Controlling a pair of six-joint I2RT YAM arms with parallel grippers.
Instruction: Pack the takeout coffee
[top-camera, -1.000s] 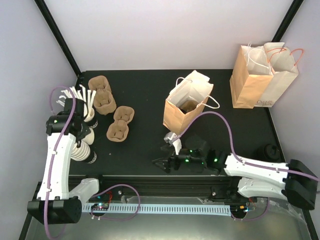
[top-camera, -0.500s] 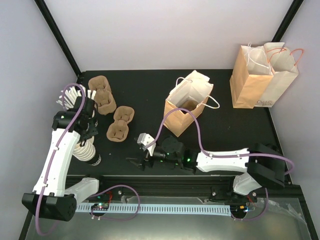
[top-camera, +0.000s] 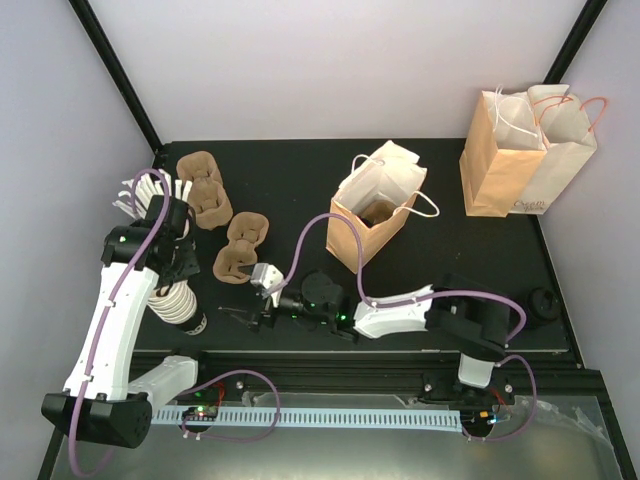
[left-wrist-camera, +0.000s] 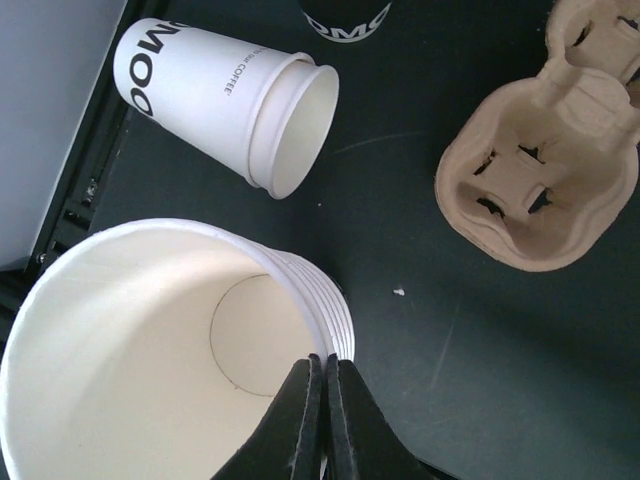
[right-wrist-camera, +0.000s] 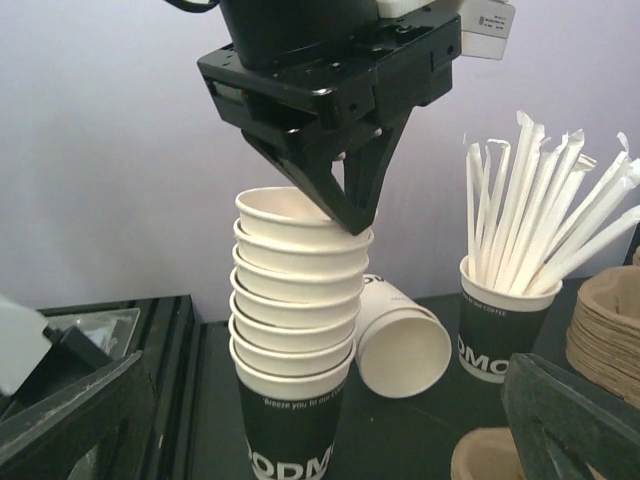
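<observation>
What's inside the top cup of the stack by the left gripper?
Nothing: the top cup shows a bare bottom. The left gripper pinches its rim. The nested cups below show rims only; their insides are covered.

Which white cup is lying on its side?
The loose cup beside the stack: it lies tipped, mouth sideways. The stack and the straw cup stand upright.

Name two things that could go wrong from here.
1. The left gripper pinches only the rim of the top cup; lifting could pull nested cups along or tip the stack.
2. The open right gripper points toward the stack and could knock it into the straws.
</observation>
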